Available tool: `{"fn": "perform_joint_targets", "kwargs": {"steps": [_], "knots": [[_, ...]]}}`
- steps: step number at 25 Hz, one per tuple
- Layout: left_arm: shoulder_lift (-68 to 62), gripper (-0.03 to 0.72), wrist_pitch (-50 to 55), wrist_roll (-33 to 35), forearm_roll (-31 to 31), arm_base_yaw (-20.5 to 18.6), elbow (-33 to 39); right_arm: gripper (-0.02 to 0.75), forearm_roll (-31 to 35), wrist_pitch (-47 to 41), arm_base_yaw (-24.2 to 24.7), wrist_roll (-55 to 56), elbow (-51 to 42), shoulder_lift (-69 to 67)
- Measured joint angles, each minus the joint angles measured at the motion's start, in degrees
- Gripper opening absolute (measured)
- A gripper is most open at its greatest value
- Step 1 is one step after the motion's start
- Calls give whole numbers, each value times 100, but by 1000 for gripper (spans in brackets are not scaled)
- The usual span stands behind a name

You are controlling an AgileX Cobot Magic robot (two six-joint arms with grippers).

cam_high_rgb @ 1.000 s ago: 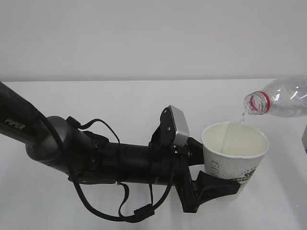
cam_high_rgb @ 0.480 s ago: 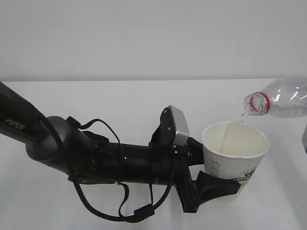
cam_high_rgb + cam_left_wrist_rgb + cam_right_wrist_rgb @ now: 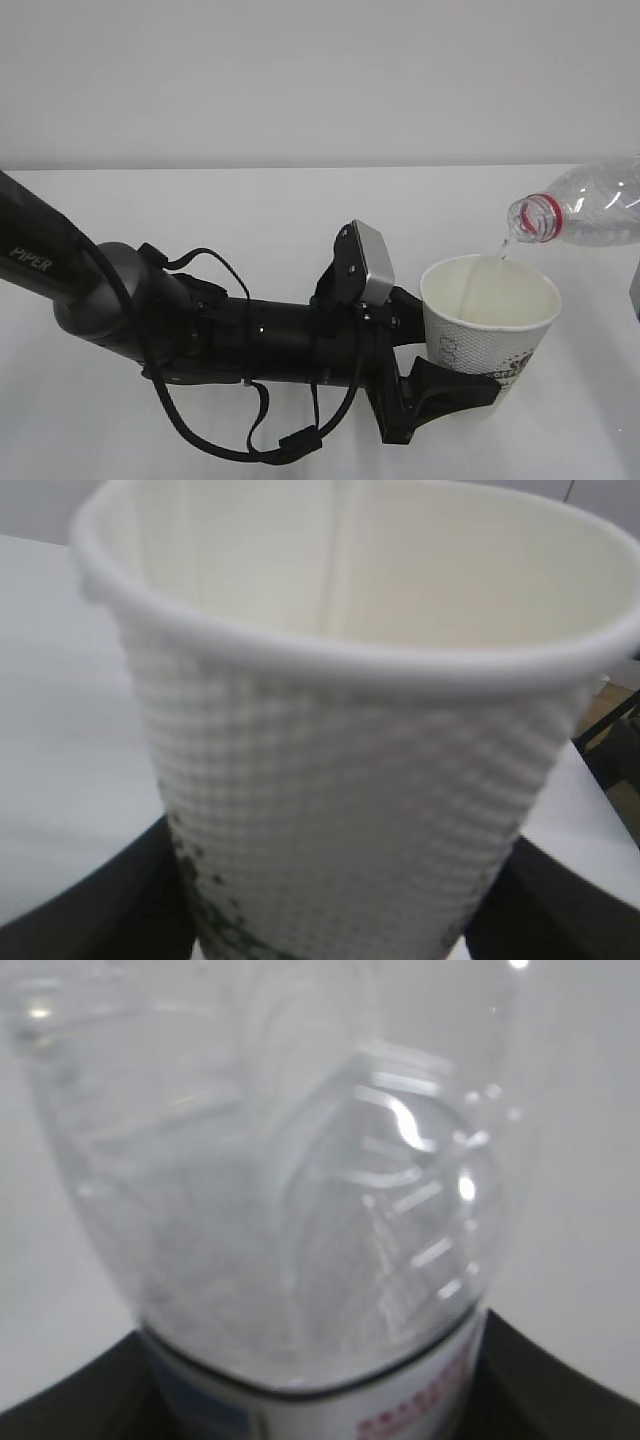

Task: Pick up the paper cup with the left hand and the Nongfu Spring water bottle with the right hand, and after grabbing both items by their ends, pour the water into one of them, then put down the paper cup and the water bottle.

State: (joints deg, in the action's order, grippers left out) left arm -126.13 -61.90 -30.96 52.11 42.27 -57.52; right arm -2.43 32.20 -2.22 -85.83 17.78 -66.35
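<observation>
The white paper cup (image 3: 490, 325) stands upright just above the table, and my left gripper (image 3: 452, 388) is shut on its lower part. In the left wrist view the cup (image 3: 350, 770) fills the frame, with a black finger (image 3: 90, 910) on each side of its base. The clear Nongfu Spring water bottle (image 3: 592, 212) lies tilted at the upper right, its red-ringed open mouth over the cup's far rim. A thin stream of water (image 3: 505, 245) falls from it into the cup. My right gripper (image 3: 320, 1415) is shut on the bottle (image 3: 290, 1190) near its label end.
The white table (image 3: 250, 210) runs back to a pale wall. The black left arm (image 3: 200, 335) with its loose cables and grey camera block (image 3: 368, 262) lies across the front left. A dark edge (image 3: 635, 290) shows at the right border.
The bottle's neck has stayed in place and the stream keeps running into the cup. The cup and the left arm have not moved.
</observation>
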Motion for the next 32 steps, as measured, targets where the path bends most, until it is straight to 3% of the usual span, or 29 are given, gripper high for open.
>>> {"fn": "perform_joint_targets", "kwargs": {"steps": [32], "knots": [[0,524,0,0,9,0,0,440,0,9,0,-81,0,0]]}}
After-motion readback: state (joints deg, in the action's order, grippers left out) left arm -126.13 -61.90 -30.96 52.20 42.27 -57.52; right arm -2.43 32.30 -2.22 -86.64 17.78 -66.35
